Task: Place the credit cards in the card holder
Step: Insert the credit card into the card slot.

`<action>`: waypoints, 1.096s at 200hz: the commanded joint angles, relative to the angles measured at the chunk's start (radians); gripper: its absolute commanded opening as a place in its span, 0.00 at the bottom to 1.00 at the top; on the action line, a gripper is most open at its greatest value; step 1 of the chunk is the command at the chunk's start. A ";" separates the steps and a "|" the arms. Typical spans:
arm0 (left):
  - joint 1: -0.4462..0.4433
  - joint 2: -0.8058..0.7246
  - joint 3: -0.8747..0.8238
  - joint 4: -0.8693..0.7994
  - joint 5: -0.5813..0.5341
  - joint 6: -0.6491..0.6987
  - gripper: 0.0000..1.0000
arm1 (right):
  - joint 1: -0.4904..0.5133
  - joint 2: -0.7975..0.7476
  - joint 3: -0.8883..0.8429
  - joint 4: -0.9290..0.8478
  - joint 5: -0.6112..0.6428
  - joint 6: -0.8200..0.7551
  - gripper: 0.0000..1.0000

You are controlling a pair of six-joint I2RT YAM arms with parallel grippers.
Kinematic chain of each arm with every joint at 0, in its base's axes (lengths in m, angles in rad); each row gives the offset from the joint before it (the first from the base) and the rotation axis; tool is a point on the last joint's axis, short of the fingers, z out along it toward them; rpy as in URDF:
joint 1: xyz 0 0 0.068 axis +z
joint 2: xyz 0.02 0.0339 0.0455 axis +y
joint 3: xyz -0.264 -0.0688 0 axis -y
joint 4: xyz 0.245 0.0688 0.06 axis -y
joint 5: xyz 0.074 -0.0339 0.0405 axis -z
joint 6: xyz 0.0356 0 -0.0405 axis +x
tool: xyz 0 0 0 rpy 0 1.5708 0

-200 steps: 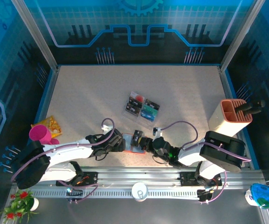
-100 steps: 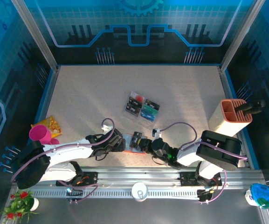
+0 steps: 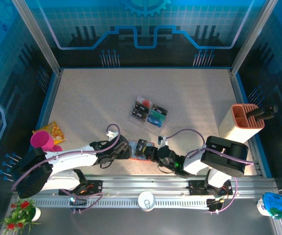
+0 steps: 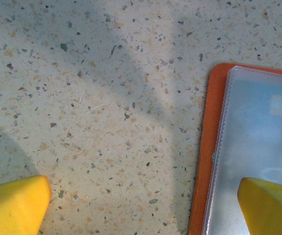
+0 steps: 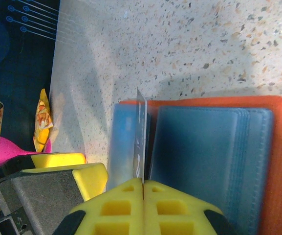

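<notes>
1. The enclosure [image 3: 141, 29] walls the workspace in blue printed panels at 9, 12 and 3 o'clock.
2. The table [image 3: 189, 93] is pale speckled stone-look, mostly bare towards 12 o'clock.
3. A tall beige-and-orange box [image 3: 241, 122] stands at 3 o'clock. A pink cup [image 3: 43, 141] sits at 8 o'clock beside a yellow packet [image 3: 53, 129].
4. The clear tray [image 3: 149, 112] lies near the centre and carries several credit cards [image 3: 155, 117], black, teal and red. Judging by that, most of the job is left.
5. The card holder [image 5: 277, 147] lies open and flat at 6 o'clock, between the two grippers, with its grey-blue pockets facing up.
6. The left gripper [image 4: 141, 205] has its fingers wide apart and grips nothing. One finger is over the table and the other over the holder's clear window [image 4: 258, 137]. Whether it presses down cannot be told.
7. The right gripper [image 5: 143, 188] is clamped on one card [image 5: 141, 142], held on edge over the holder's fold.
8. This card does not look seated in a pocket. Whether any card already sits in one cannot be told.
</notes>
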 commanded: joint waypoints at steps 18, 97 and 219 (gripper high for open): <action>-0.006 0.011 -0.026 0.017 -0.003 -0.013 0.99 | 0.028 0.003 -0.010 -0.008 0.040 0.035 0.00; -0.006 0.014 -0.029 0.020 -0.003 -0.013 0.99 | 0.043 -0.023 -0.014 -0.097 0.051 0.095 0.00; -0.006 0.020 -0.028 0.028 -0.001 -0.015 0.99 | 0.040 -0.041 0.030 -0.238 0.004 0.120 0.00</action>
